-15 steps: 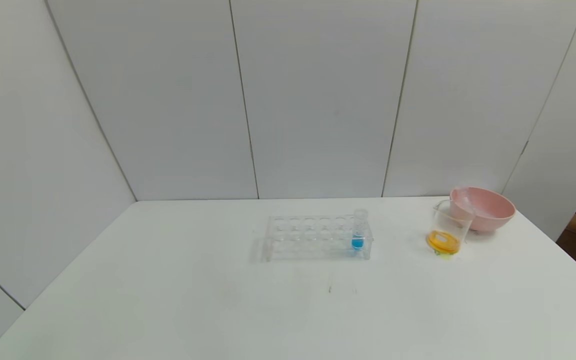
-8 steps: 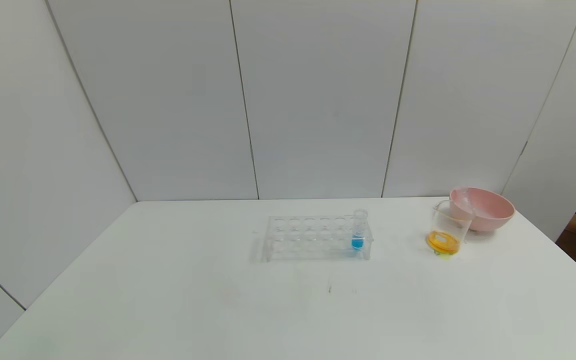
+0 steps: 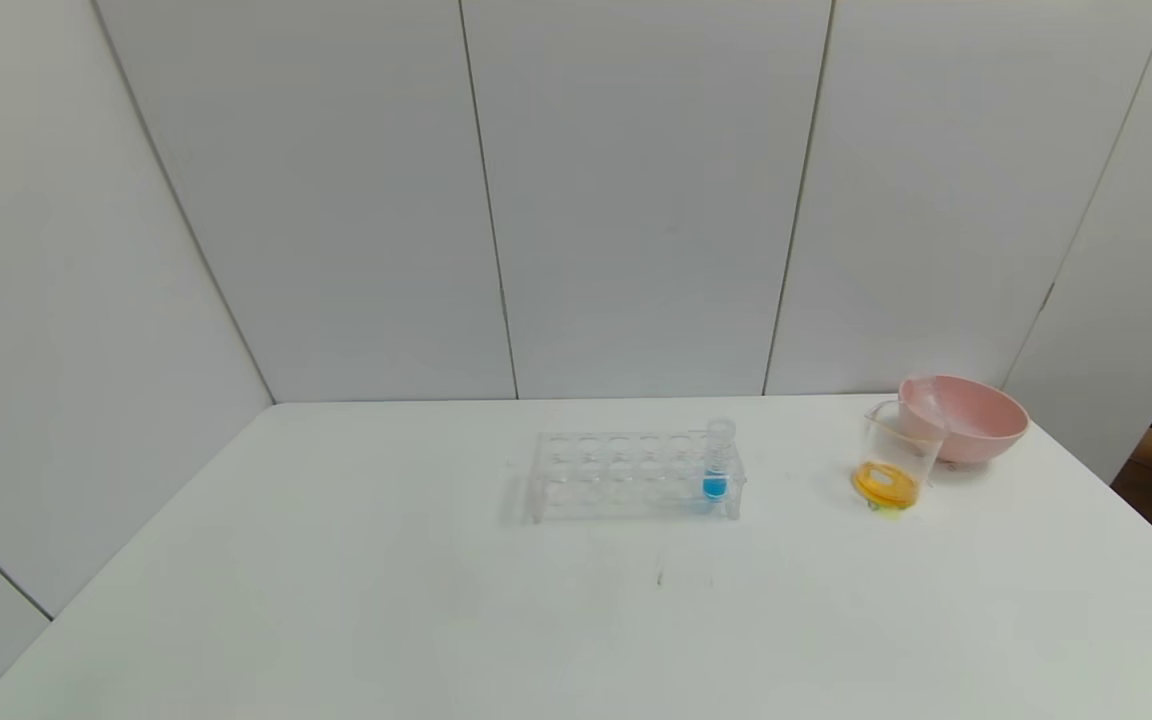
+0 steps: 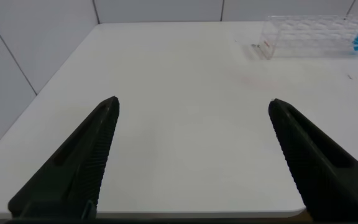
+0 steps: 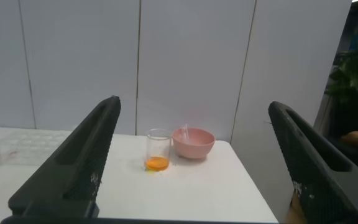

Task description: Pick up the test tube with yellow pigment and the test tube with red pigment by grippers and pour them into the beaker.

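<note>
Nothing on the table (image 3: 336, 600) has moved across the last second: the rack, beaker and bowl sit where they sat, and neither arm has come into the head view.

On the left, the left gripper (image 4: 194, 118) hangs over the near left part of the table, its two black fingers (image 4: 79, 158) spread wide with nothing between them. Past it, far and to the right, lies the clear rack (image 3: 631, 476), whose one tube with blue liquid (image 3: 717, 466) stands in its right-end hole. The rest of the rack's holes look empty, though the clear plastic makes that hard to judge.

Further right stands the beaker (image 3: 896, 456), well apart from the rack and just in front of the pink bowl (image 3: 966, 415). Orange-yellow liquid lies in its bottom. Its base shows a yellow-green edge; whether that is liquid or a reflection cannot be told. Something pale leans inside the bowl against its left rim; it may be a tube, but it is too faint to name. The yellow-pigment and red-pigment tubes cannot be made out as such anywhere.

The right gripper (image 5: 194, 112) is held off the near right side of the table, facing the beaker (image 5: 158, 149) and bowl (image 5: 193, 142), its fingers (image 5: 73, 162) likewise wide apart and empty. A dark shape is cut off at the right edge of the head view. No writing can be read.
</note>
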